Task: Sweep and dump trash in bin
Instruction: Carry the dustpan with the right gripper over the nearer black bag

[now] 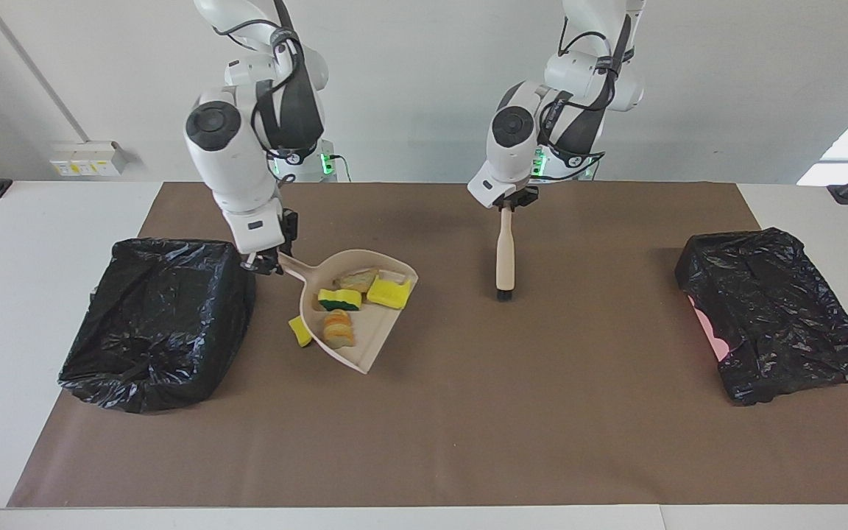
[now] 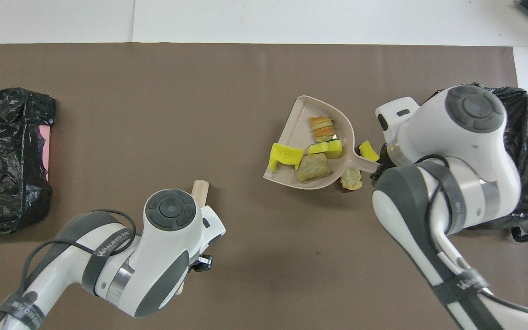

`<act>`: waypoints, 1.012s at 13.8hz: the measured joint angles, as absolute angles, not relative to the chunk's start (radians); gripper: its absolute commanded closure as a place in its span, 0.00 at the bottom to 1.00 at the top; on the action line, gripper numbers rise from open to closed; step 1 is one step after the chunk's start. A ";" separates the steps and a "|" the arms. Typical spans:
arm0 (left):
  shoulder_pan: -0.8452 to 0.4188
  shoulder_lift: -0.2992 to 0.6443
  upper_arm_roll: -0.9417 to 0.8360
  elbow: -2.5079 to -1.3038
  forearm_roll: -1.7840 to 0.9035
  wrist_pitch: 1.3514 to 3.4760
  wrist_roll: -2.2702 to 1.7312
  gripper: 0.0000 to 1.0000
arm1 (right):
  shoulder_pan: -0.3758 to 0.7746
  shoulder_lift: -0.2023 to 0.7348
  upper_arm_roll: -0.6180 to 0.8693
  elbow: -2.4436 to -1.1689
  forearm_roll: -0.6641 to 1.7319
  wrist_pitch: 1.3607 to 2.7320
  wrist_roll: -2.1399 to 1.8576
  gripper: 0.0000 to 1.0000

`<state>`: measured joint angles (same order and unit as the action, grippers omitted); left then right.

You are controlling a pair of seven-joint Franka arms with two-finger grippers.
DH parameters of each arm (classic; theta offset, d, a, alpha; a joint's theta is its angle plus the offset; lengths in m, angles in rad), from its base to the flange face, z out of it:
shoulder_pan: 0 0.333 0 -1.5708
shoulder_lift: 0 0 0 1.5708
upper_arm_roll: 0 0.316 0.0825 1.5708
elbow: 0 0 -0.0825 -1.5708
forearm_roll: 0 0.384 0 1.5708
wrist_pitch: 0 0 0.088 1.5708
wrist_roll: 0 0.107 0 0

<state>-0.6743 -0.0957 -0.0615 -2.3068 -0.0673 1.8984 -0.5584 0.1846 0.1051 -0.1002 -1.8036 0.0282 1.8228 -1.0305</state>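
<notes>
Brown paper covers most of the white table (image 1: 41, 221), and on it sit the two largest things: a black-bagged bin (image 1: 159, 320) at the right arm's end and a second black-bagged bin (image 1: 774, 313) at the left arm's end, with a strip of pink showing at that one's edge.

The right end effector (image 1: 260, 263) hangs just beside the rim of the first bin, on the side toward the middle of the table. Its fingertips are closed on the handle of the pale pink dustpan (image 1: 365, 346), which is lifted off the paper and slopes away from the end effector, mouth toward the table's middle.

The left end effector (image 1: 506, 206) is up over the paper near the arms' side of the table, well apart from both bins. It is clamped shut on the top of a small brush (image 1: 504, 254) with a pale wooden handle, which sticks out forward from it, toward the table's middle; the dark bristles are just above the paper or touching it, and I cannot tell which.

The trash (image 1: 354, 294) is split. Four pieces ride in the dustpan just below the right end effector: two yellow sponge bits, a beige lump and an orange-brown piece. Loose trash (image 2: 350, 178) lies on the paper under the raised pan, near its handle: a yellow bit and a beige lump show there.
</notes>
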 measured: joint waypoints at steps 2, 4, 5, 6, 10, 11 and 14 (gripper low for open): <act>-0.759 -0.127 -0.065 -2.340 -0.072 1.948 -0.689 1.00 | 0.077 0.105 -0.103 -1.766 0.038 1.790 -1.127 1.00; -0.832 -0.155 -0.067 -2.373 -0.103 1.990 -0.780 1.00 | -0.032 0.105 -0.106 -1.732 0.038 1.764 -1.222 1.00; -0.866 -0.163 -0.068 -2.393 -0.125 2.019 -0.811 1.00 | -0.084 0.105 -0.107 -1.723 0.033 1.762 -1.274 1.00; -0.895 -0.167 -0.068 -2.414 -0.151 2.052 -0.831 1.00 | -0.129 0.105 -0.108 -1.718 0.015 1.762 -1.328 1.00; -0.940 -0.168 -0.068 -2.446 -0.229 2.107 -0.841 1.00 | -0.239 0.125 -0.109 -1.680 -0.133 1.812 -1.529 1.00; -0.952 -0.168 -0.068 -2.448 -0.231 2.111 -0.842 0.92 | -0.253 0.133 -0.110 -1.671 -0.188 1.857 -1.581 1.00; -0.964 -0.168 -0.068 -2.454 -0.233 2.118 -0.844 0.74 | -0.259 0.149 -0.105 -1.667 -0.328 1.960 -1.655 1.00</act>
<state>-0.9635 -0.1676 -0.0677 -2.4541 -0.2327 2.1179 -0.8438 -0.2585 0.1489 -0.1054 -1.6673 -0.3279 1.9605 -1.6549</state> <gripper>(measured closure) 0.740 0.687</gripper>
